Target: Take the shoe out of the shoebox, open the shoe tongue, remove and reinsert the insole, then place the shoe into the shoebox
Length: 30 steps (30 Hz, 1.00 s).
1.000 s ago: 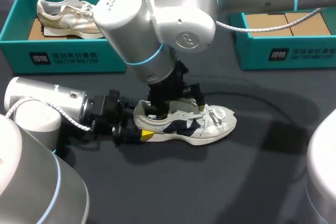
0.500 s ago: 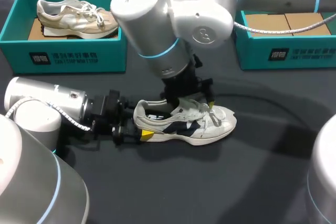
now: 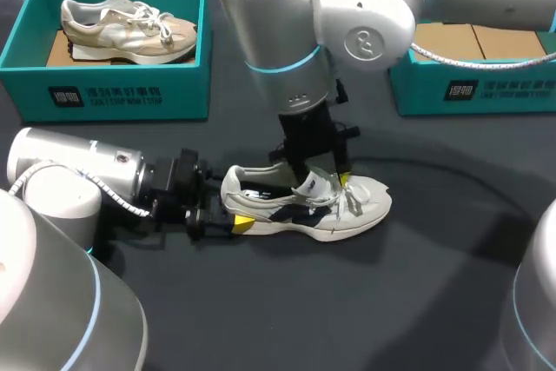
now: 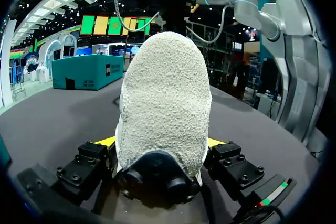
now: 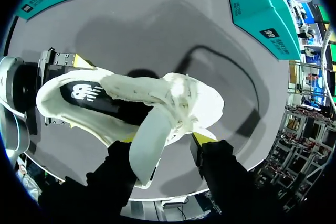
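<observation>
A white and navy shoe (image 3: 304, 206) lies on its sole on the dark table, toe to the right. My left gripper (image 3: 233, 219) is shut on its heel, and in the left wrist view the heel (image 4: 163, 103) fills the space between the fingers of that gripper (image 4: 160, 142). My right gripper (image 3: 323, 182) points down over the laces. The raised white tongue (image 5: 149, 145) stands between the fingers of the right gripper (image 5: 165, 140), against one finger and with a gap to the other, so it is open. A teal shoebox (image 3: 473, 89) with a cardboard floor stands at the back right.
Another teal box (image 3: 113, 93) at the back left holds a beige shoe (image 3: 126, 28). The shadow of my right arm's cable (image 3: 452, 175) curves across the table to the right of the shoe. My right arm's bulky elbow (image 3: 295, 23) hangs above the table's middle.
My right arm has shifted right, from above the shoe's heel opening to the tongue, and its fingers have drawn closer together. The shoe and the left gripper have stayed put.
</observation>
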Each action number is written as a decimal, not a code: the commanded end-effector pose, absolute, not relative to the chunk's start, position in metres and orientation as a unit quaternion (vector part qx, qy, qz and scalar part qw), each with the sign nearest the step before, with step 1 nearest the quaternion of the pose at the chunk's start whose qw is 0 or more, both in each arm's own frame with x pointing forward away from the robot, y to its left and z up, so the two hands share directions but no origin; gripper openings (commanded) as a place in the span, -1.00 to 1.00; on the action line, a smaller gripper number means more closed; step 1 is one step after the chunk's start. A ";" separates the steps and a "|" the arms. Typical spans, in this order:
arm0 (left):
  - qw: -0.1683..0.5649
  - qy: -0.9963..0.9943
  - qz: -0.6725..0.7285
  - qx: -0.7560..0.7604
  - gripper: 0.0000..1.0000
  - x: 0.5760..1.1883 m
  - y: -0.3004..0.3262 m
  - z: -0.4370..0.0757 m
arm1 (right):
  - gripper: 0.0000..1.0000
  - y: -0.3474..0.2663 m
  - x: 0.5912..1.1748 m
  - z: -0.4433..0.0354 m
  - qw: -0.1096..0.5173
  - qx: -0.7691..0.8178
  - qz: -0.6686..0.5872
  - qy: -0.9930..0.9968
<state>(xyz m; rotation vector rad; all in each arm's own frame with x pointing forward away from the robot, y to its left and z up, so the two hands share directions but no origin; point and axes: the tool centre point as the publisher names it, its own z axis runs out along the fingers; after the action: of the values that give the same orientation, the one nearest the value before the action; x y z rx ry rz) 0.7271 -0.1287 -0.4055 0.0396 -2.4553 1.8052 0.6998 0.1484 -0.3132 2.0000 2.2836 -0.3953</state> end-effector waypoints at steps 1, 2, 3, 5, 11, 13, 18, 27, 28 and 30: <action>0.047 -0.805 0.592 0.014 -1.00 0.729 -0.130 -0.409 | -0.05 0.145 0.697 -0.316 0.006 0.648 -0.119 0.752; 0.047 -0.805 0.592 0.014 -1.00 0.729 -0.130 -0.409 | -0.06 0.146 0.697 -0.315 0.004 0.645 -0.121 0.754; 0.047 -0.805 0.592 0.014 -1.00 0.729 -0.130 -0.409 | -0.09 0.146 0.696 -0.315 0.002 0.642 -0.124 0.757; 0.047 -0.805 0.592 0.014 -1.00 0.729 -0.130 -0.409 | -0.27 0.144 0.696 -0.313 -0.002 0.637 -0.128 0.760; 0.047 -0.805 0.592 0.014 -1.00 0.729 -0.130 -0.409 | -1.00 0.135 0.701 -0.310 -0.025 0.609 -0.142 0.780; 0.047 -0.805 0.592 0.014 -1.00 0.729 -0.130 -0.409 | -1.00 0.131 0.703 -0.309 -0.029 0.598 -0.143 0.788; 0.047 -0.805 0.592 0.014 -1.00 0.729 -0.130 -0.409 | -1.00 0.112 0.707 -0.304 -0.052 0.568 -0.122 0.812; 0.047 -0.805 0.592 0.014 -1.00 0.729 -0.130 -0.409 | -1.00 0.075 0.709 -0.310 -0.089 0.551 -0.060 0.828; 0.047 -0.805 0.592 0.014 -1.00 0.729 -0.130 -0.409 | -1.00 0.072 0.709 -0.311 -0.090 0.548 -0.050 0.830; 0.047 -0.805 0.592 0.014 -1.00 0.729 -0.130 -0.409 | -1.00 0.067 0.709 -0.314 -0.096 0.551 -0.039 0.828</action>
<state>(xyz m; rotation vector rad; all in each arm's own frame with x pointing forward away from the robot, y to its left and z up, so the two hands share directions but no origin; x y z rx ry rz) 0.7276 -0.1295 -0.4050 0.0406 -2.4547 1.8058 0.7131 0.0936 -0.3117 1.7836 2.7337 -0.3226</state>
